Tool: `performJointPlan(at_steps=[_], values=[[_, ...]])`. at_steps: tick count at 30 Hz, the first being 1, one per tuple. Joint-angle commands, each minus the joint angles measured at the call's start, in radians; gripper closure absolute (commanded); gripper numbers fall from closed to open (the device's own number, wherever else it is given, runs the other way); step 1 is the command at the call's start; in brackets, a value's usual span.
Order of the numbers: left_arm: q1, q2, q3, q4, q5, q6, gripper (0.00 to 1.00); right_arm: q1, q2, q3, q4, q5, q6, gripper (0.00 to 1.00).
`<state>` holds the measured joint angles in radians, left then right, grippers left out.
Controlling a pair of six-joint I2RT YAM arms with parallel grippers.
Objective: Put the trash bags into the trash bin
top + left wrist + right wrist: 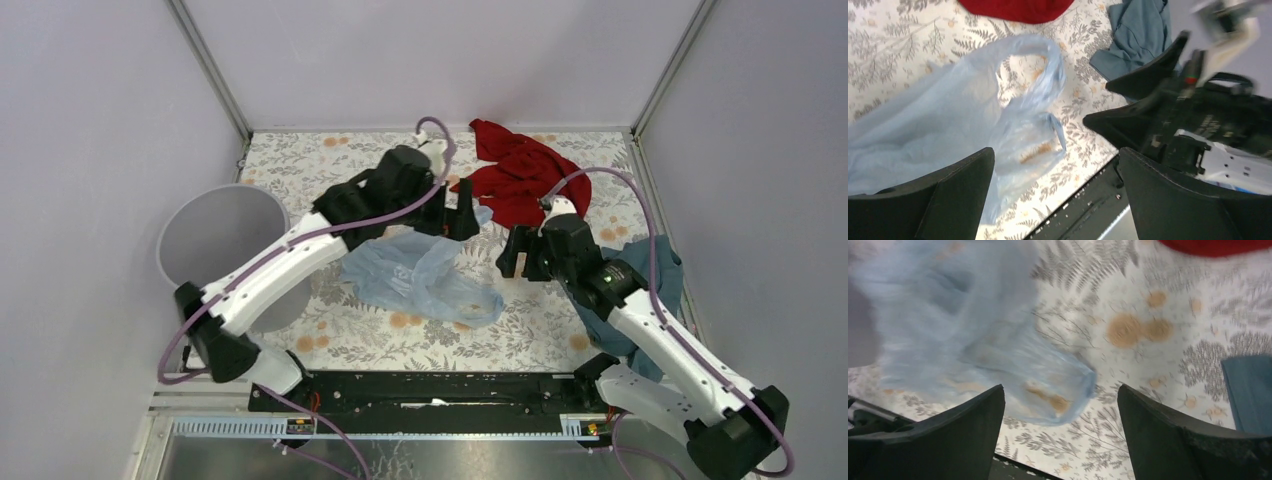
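I'm at the pick-up: the pale-blue trash bag (pixel 420 275) lies loose on the bench (pixel 330 160). The left gripper (pixel 462 214) and right gripper (pixel 512 257) are near it, jaws apart and empty. Next I pinch it and carry it left to the grey trash bin (pixel 215 235).

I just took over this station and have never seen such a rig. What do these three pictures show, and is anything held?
Two white robot arms are bolted at the near edge of a flowered table. The wide picture looks down from above and behind them. The other two come from a camera on each wrist, and the black wedges in them are that arm's own fingers. On the table lie a pale-blue trash bag, a red cloth at the back and a dark teal cloth on the right. The grey trash bin stands at the left. The left gripper and the right gripper hang over the bag's edges, jaws open; neither holds anything.
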<state>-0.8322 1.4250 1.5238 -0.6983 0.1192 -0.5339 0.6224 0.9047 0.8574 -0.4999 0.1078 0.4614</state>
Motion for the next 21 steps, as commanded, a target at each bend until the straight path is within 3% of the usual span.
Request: performJointPlan(at_steps=[1,3,11,21], values=[[-0.047,0.137,0.158,-0.038,-0.115,0.109,0.01,-0.128,0.009,-0.107,0.105,-0.315,0.064,0.06],[-0.075,0.190,0.200,-0.043,-0.133,0.132,0.01,-0.139,0.004,-0.140,0.120,-0.327,0.099,0.01],[-0.166,0.353,0.331,-0.144,-0.385,0.183,0.03,-0.165,0.045,-0.304,0.236,-0.481,0.247,0.02],[-0.202,0.379,0.330,-0.151,-0.532,0.187,0.27,-0.186,0.061,-0.377,0.322,-0.486,0.291,0.08]])
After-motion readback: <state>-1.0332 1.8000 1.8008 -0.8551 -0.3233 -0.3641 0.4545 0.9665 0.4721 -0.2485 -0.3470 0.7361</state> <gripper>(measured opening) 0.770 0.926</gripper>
